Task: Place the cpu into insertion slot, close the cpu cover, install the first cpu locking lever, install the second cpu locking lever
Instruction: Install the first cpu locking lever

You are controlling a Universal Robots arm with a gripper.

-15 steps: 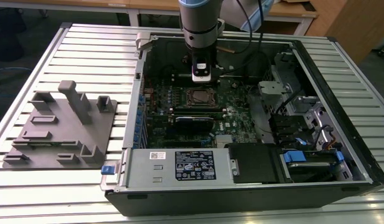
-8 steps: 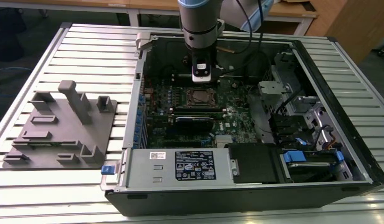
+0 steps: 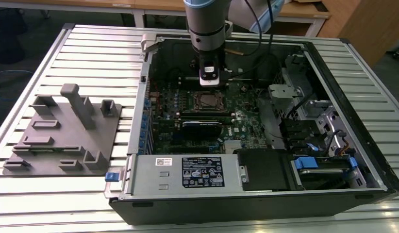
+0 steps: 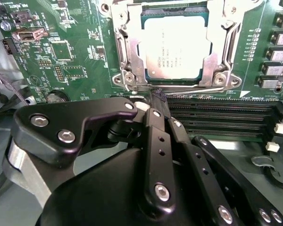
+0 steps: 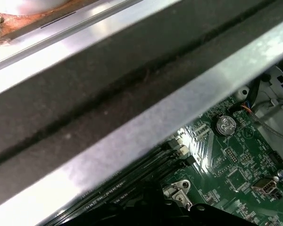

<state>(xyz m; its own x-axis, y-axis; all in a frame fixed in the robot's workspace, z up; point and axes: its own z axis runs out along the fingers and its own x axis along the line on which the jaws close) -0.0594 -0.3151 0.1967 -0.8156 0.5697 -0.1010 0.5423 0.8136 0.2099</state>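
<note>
In the second wrist view the cpu (image 4: 174,47) lies flat in the insertion slot (image 4: 132,82), its silver-grey top showing through the cut-out of the cpu cover (image 4: 125,42), which is folded down over it. A thin wire locking lever (image 4: 193,88) runs along the socket's edge. My gripper (image 4: 159,98) has its two black fingers pressed together, shut, with the tip right at that lever edge of the socket. In the exterior view the gripper (image 3: 210,83) hangs just behind the insertion slot (image 3: 209,100) inside the open computer case.
Long black memory slots (image 4: 226,117) lie beside the socket, close to the fingers. The case wall (image 3: 146,97) and drive bays (image 3: 316,121) ring the green board (image 5: 236,174). A power supply (image 3: 186,172) fills the case front. A grey fixture plate (image 3: 63,131) sits at the exterior view's left.
</note>
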